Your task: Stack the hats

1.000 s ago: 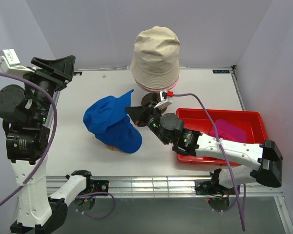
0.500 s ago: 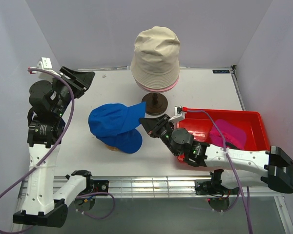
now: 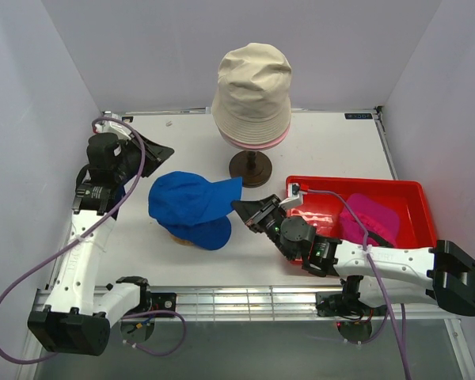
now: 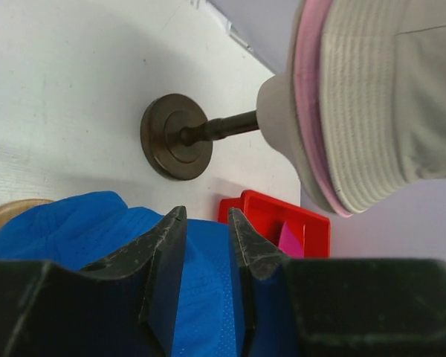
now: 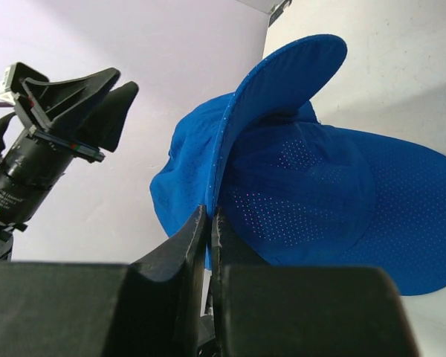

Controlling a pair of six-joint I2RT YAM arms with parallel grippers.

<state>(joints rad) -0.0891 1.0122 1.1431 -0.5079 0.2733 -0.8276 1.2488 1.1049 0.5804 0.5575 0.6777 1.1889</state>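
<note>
The beige bucket hat [image 3: 252,83] sits on the mannequin head over the light pink bucket hat, whose rim [image 3: 253,142] shows below it. The bright blue cap [image 3: 191,207] lies over the wooden block [image 3: 176,236]. My right gripper [image 3: 241,208] is shut on the cap's brim; in the right wrist view the jaws [image 5: 209,212] pinch the brim edge of the blue cap [image 5: 297,186]. My left gripper [image 3: 154,150] is open just behind and left of the cap; in its wrist view [image 4: 206,216] blue fabric [image 4: 208,290] shows between the fingers. The magenta cap [image 3: 368,218] lies in the red tray [image 3: 352,184].
The mannequin's dark stand base [image 3: 250,168] stands just behind the blue cap and shows in the left wrist view [image 4: 177,136]. The red tray is at the right, under my right arm. White walls enclose the table on three sides.
My left arm has swung down from high on the left to beside the blue cap. My right gripper has drawn back toward the near side, still holding the brim; the cap shifted slightly right.
</note>
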